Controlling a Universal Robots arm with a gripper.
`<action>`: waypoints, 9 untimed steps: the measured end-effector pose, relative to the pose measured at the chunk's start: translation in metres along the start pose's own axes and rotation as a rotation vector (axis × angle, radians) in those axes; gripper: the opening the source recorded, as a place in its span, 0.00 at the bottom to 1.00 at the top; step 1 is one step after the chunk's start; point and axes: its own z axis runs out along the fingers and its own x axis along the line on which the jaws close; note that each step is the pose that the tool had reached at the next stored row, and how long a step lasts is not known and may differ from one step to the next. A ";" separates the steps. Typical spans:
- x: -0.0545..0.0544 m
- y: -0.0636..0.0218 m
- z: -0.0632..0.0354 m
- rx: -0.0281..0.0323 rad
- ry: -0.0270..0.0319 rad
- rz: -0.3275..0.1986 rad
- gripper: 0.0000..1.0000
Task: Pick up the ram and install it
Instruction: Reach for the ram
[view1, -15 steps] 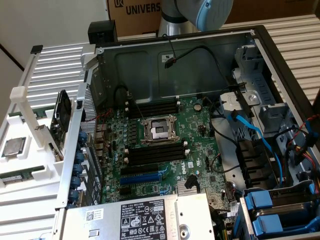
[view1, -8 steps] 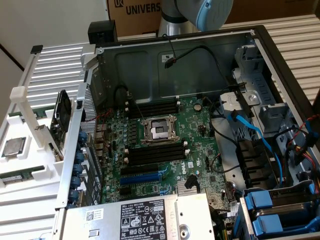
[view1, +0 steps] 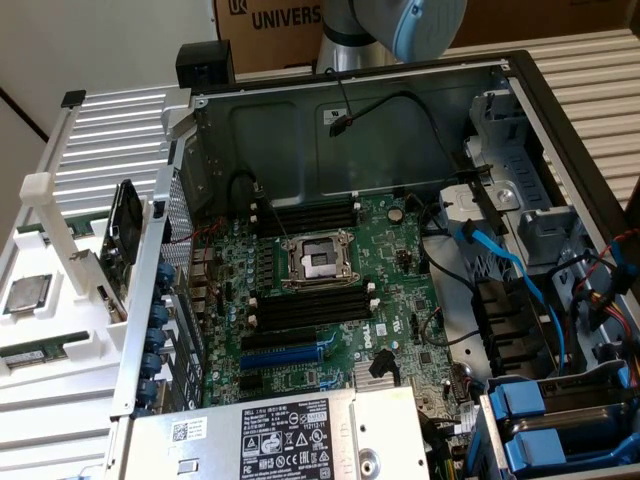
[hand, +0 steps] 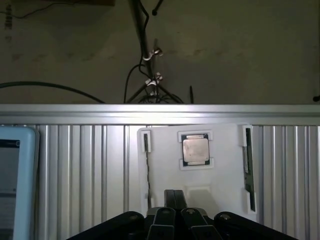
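The open computer case (view1: 400, 250) stands just beside the white tray (hand: 225, 150). The tool (hand: 172, 196) hangs over the tray, closed tight and empty. A ram (hand: 248, 167) stick lies along each of two opposite edges of the tray, its long axis parallel to it, beside the processor chip (hand: 195, 150).

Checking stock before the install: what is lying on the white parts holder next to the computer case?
A ram stick lies in each edge slot of the white holder, the square processor chip in its middle pocket. Their undersides are covered.
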 end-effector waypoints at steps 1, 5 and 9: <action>0.001 0.0000 0.0004 -0.0001 0.0000 0.000 0.11; 0.005 -0.0002 0.0030 -0.0001 0.0000 0.000 0.11; 0.009 -0.0005 0.0068 0.0000 0.0000 0.000 0.11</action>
